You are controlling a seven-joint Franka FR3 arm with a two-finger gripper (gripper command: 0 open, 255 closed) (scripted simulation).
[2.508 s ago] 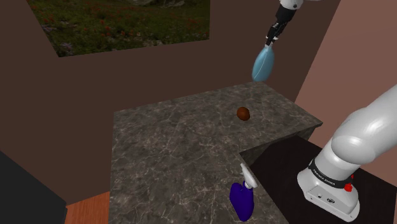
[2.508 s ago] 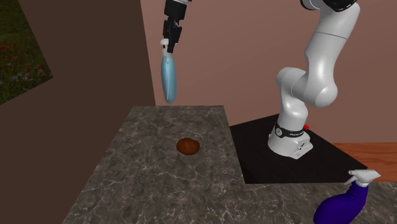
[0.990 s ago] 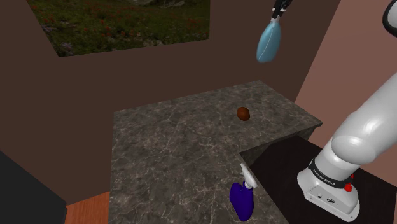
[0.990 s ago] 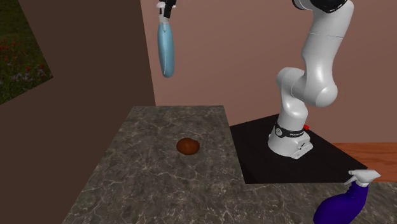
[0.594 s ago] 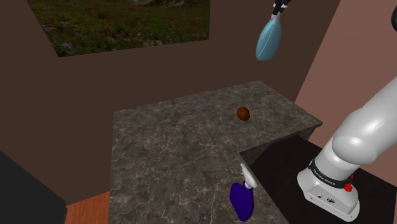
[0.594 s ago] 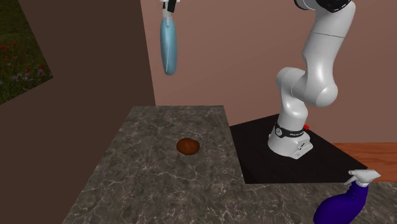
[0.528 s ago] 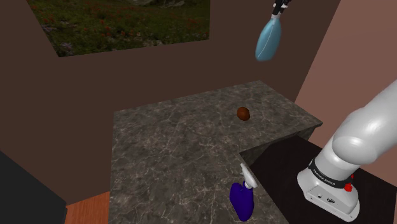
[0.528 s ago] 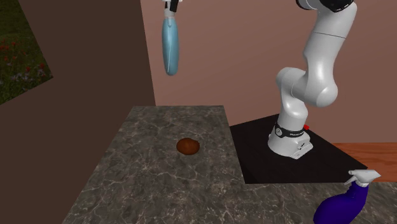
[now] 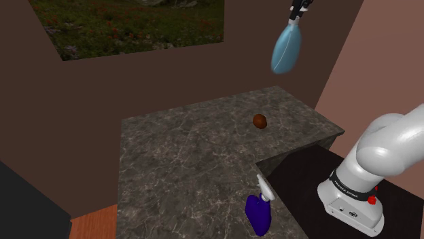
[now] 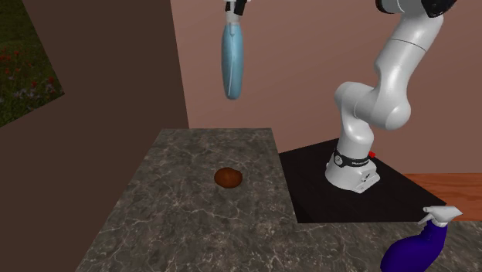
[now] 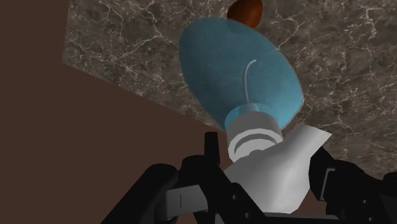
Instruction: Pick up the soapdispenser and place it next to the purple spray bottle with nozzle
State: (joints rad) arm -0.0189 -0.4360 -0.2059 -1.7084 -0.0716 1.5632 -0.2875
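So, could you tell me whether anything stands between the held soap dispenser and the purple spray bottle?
Only a small brown lump lies on the counter, roughly between them. The soap dispenser hangs high in the pincer, so it should likely pass over it to the purple spray bottle.

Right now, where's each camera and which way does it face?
Shoulder view: beside the stand, looking down over the counter; arm at lower right.
Second exterior view: across the counter, facing the arm and stand.
Wrist view: on the hand, looking down at the counter past the gripper.
Shared: all three show the soap dispenser.
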